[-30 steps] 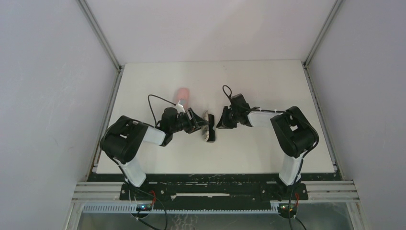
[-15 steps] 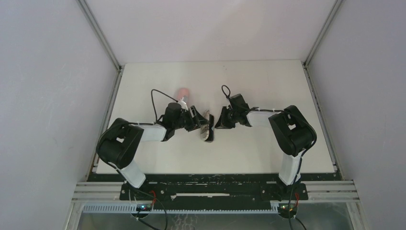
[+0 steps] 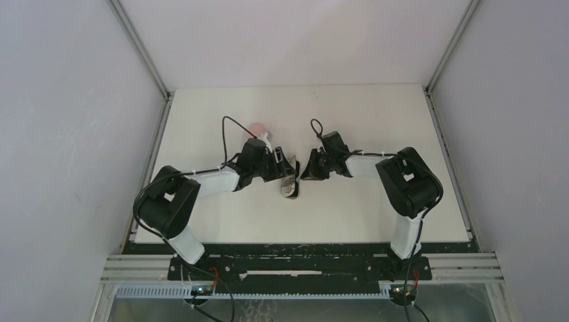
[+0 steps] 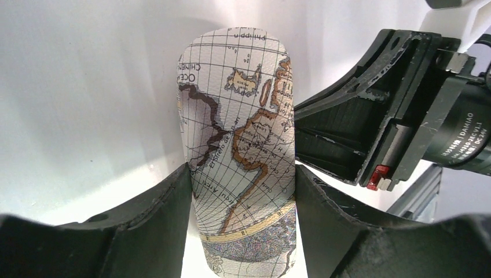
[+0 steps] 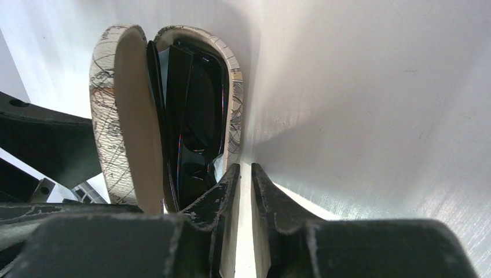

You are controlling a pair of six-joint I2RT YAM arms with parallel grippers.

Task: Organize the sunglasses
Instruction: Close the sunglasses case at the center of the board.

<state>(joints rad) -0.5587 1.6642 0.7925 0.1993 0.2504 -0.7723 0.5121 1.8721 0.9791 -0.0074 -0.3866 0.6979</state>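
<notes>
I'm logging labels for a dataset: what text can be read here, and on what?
"Philippin": case, top end.
"OCEA", "CHINEN": its left edge.
"El Streto de": its middle.
"DAMIAO", "DC-24V": right arm's motor.
Other map lettering and the motor's model line: too small to read.

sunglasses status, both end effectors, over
Left end effector clamped on map-print case. Right end effector nearly shut at its rim. Case half open, sunglasses inside. Nothing blocking.

Case (image 4: pixel 237 145) fills left claw (image 4: pixel 240 174); right claw (image 5: pixel 244 174) crowds alongside; far table (image 3: pixel 376 107) seemingly open.
</notes>
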